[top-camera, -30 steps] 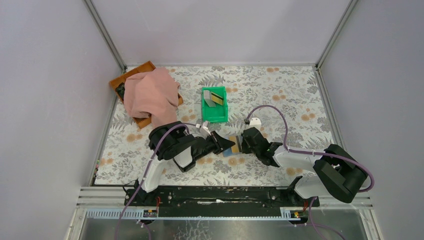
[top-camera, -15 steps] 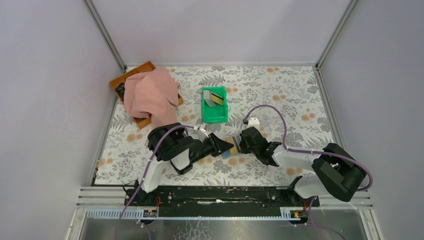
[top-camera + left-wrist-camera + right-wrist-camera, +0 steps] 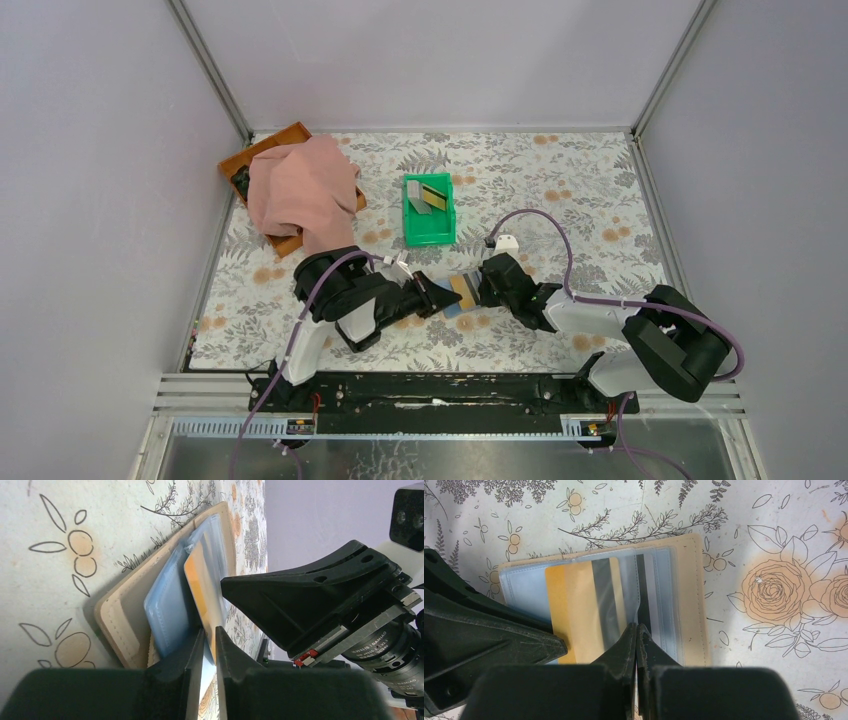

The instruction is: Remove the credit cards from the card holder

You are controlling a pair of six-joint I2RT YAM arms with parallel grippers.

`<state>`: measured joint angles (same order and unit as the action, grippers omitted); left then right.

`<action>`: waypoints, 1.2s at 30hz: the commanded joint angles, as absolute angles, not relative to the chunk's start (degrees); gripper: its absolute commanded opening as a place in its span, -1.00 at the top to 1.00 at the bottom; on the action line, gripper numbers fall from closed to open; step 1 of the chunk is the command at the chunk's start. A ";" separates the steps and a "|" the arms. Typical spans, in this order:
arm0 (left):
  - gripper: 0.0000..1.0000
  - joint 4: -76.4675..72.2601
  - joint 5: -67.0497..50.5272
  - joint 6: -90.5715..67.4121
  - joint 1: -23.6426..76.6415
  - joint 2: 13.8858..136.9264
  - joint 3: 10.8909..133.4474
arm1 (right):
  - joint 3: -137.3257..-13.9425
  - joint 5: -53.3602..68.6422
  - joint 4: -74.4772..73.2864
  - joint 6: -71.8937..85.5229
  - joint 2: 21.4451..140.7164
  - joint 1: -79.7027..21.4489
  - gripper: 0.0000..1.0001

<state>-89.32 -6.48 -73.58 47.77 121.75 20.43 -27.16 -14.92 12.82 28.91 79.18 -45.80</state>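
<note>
The card holder (image 3: 463, 291) lies open on the table between my two grippers, tan outside (image 3: 688, 595) and pale blue inside (image 3: 167, 612). A yellow card (image 3: 574, 607) with a grey stripe sticks a short way out of its pocket toward the left. My left gripper (image 3: 441, 298) is closing on that card's edge (image 3: 202, 587). My right gripper (image 3: 481, 289) is shut on a clear inner leaf of the holder (image 3: 637, 626), beside a grey card with a dark stripe (image 3: 642, 587) that sits in its sleeve.
A green bin (image 3: 428, 210) behind the holder has a grey card and a yellow card in it. A pink cloth (image 3: 300, 190) lies over a brown tray (image 3: 262, 150) at the back left. Metal walls close off the table.
My left gripper has drawn back to the left. The right gripper and the holder have stayed almost in place.
</note>
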 commanded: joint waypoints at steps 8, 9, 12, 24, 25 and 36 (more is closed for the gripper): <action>1.00 -91.67 -7.61 -72.86 47.33 122.80 20.07 | -26.87 -10.72 8.17 29.79 81.65 -46.75 1.00; 1.00 -91.67 -7.53 -72.83 47.25 122.66 19.87 | -26.89 -10.77 8.15 29.75 81.73 -46.76 1.00; 1.00 -91.76 -7.43 -72.54 46.81 122.02 18.96 | -26.91 -10.98 8.09 29.88 81.66 -46.76 1.00; 1.00 -91.92 -9.57 -69.95 42.53 117.42 13.29 | -26.96 -11.02 7.65 29.87 81.63 -46.19 1.00; 1.00 -91.93 -9.74 -69.76 42.39 117.05 12.97 | -26.98 -11.11 7.58 29.84 81.58 -46.10 1.00; 1.00 -91.82 -11.40 -67.59 39.32 109.75 9.44 | -26.64 -10.97 7.91 29.62 80.46 -45.97 1.00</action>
<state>-89.21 -10.17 -69.73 40.51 111.83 10.46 -27.46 -13.82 13.23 29.43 79.66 -45.80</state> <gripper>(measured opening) 0.011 0.011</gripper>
